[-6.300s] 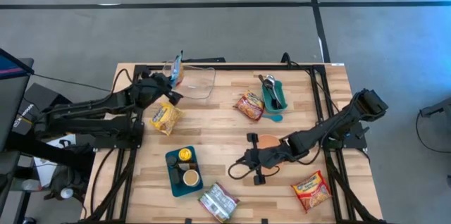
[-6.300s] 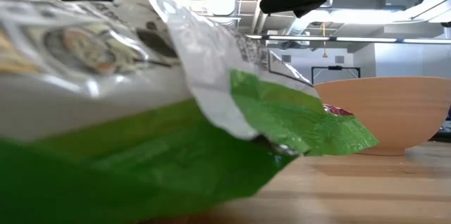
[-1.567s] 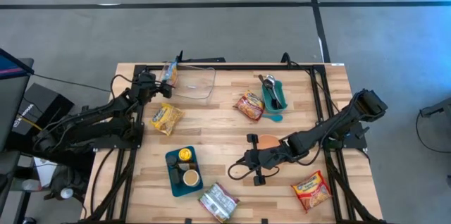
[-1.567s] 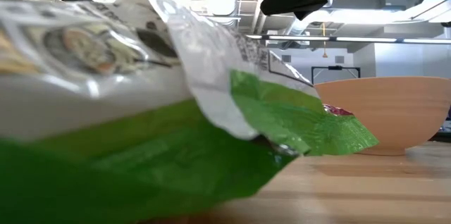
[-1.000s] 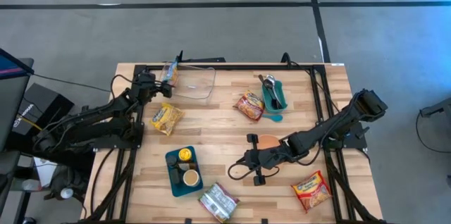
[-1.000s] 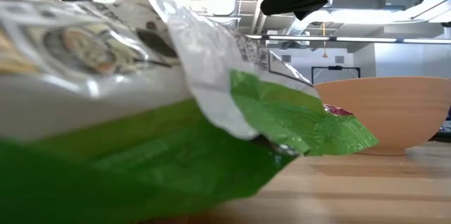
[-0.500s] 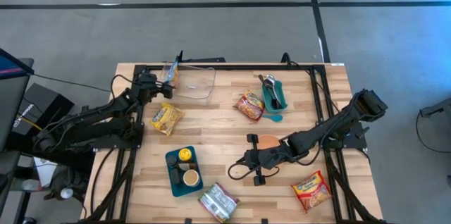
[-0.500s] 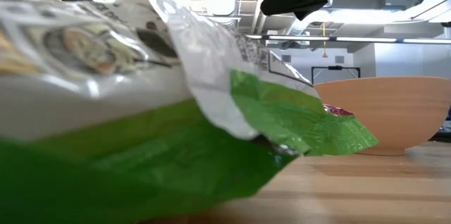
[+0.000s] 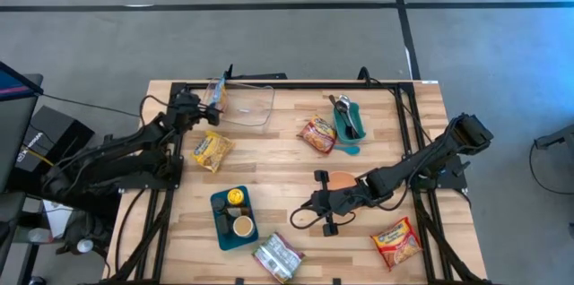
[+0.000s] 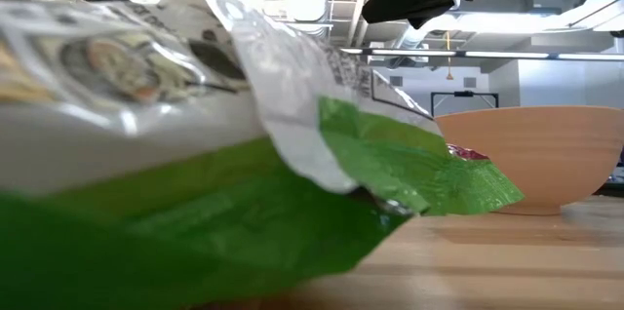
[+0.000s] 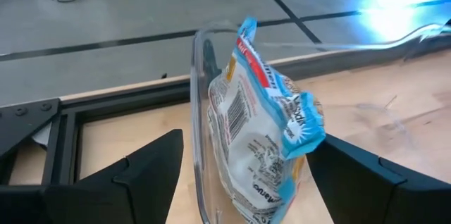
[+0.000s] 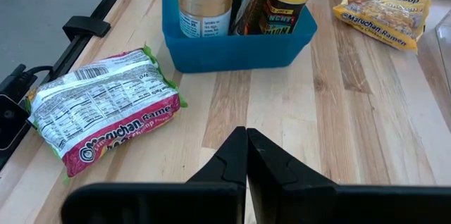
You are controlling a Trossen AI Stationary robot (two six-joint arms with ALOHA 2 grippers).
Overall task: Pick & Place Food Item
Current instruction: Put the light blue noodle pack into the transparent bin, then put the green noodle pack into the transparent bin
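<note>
A blue-and-white ramen packet (image 11: 264, 122) stands on end in the clear plastic container (image 9: 247, 104) at the table's far left, leaning against its left wall (image 11: 199, 118). In the high view the packet (image 9: 215, 93) shows at that wall. My left gripper (image 11: 246, 189) is open just short of the packet, one finger on either side of its lower end, touching nothing; in the high view it (image 9: 195, 107) is left of the container. My right gripper (image 12: 246, 155) is shut with nothing in it above the table's middle (image 9: 303, 217).
On the table lie a yellow ramen packet (image 9: 211, 149), a red one (image 9: 318, 133), a teal bin of utensils (image 9: 348, 122), an orange bowl (image 9: 343, 180), a blue tray with jars (image 9: 233, 218), a green-edged packet (image 9: 278, 256) and a red-yellow packet (image 9: 396, 240).
</note>
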